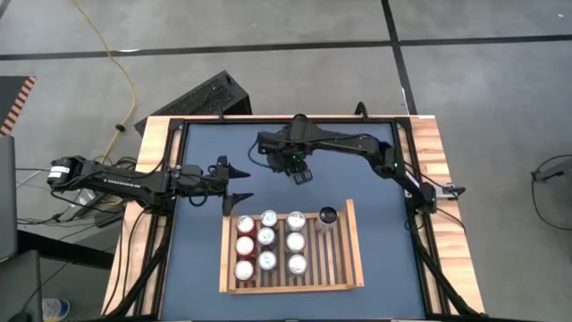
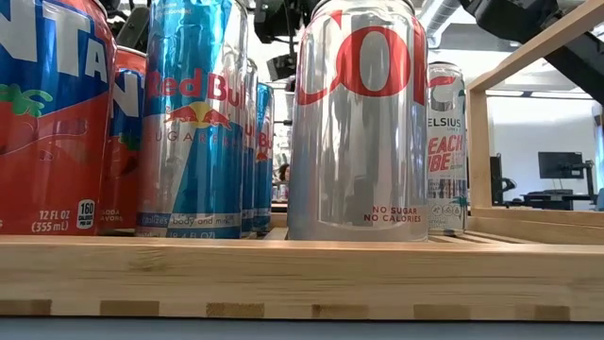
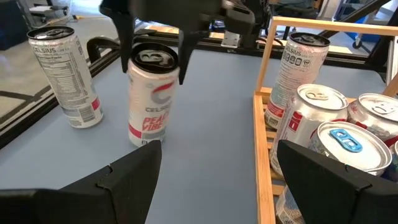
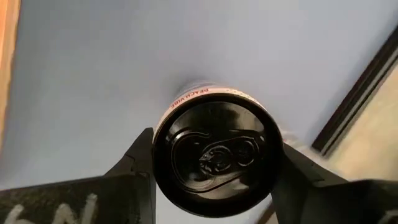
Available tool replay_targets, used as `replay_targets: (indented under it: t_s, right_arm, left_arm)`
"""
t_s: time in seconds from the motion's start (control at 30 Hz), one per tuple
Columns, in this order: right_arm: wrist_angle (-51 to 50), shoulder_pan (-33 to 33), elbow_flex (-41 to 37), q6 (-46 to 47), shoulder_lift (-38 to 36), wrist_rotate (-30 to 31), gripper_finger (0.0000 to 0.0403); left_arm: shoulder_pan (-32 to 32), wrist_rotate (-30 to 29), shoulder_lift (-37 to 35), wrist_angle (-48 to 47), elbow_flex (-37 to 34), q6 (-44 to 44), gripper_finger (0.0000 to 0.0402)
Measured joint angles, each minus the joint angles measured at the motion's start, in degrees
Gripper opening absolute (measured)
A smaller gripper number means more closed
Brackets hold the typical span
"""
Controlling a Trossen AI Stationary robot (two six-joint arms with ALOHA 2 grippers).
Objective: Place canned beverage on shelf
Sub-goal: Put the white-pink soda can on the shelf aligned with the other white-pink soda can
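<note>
A white Celsius can [image 3: 151,99] with a black top [image 4: 214,155] stands upright on the far side of the blue table, with my right gripper [image 1: 301,174] shut on it from above. The shelf [image 1: 356,241], a light-wood slatted tray, lies toward the near edge and holds several upright cans [image 1: 268,241], plus a dark-topped can [image 1: 328,216] at its far right corner. A second Celsius can [image 3: 65,74] stands on its base on the table beyond the held one. My left gripper [image 1: 239,183] hovers open, left of the shelf's far corner, empty. My right gripper pinches the can's upper side wall [image 4: 163,168], just under the rim, between its two fingers [image 3: 124,43]. The fingers point down from above, one on each side. The can stays upright; whether its base touches the table cannot be told, as my left finger hides it.
The shelf's right half [image 1: 335,259] shows bare slats. In the low view, the front row of cans [image 2: 354,123] stands behind the shelf's near rim [image 2: 302,269]. Black rails [image 1: 404,170] run along the table's sides, and a dark keyboard-like object [image 1: 192,98] lies beyond the far-left corner.
</note>
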Motion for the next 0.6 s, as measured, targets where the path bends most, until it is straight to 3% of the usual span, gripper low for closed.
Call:
replay_targets:
  t_s: [0.23, 0.6]
  right_arm:
    - [0.28, 2.43, -0.05, -9.36, 0.13, 0.89, 0.0185]
    - [0.86, 3.15, -0.36, -12.32, -4.89, -4.65, 0.0186]
  left_arm:
    - [0.00, -0.31, 0.00, -0.30, 0.00, 0.00, 0.0307]
    - [0.00, -2.27, 0.00, -0.76, 0.00, -0.25, 0.0307]
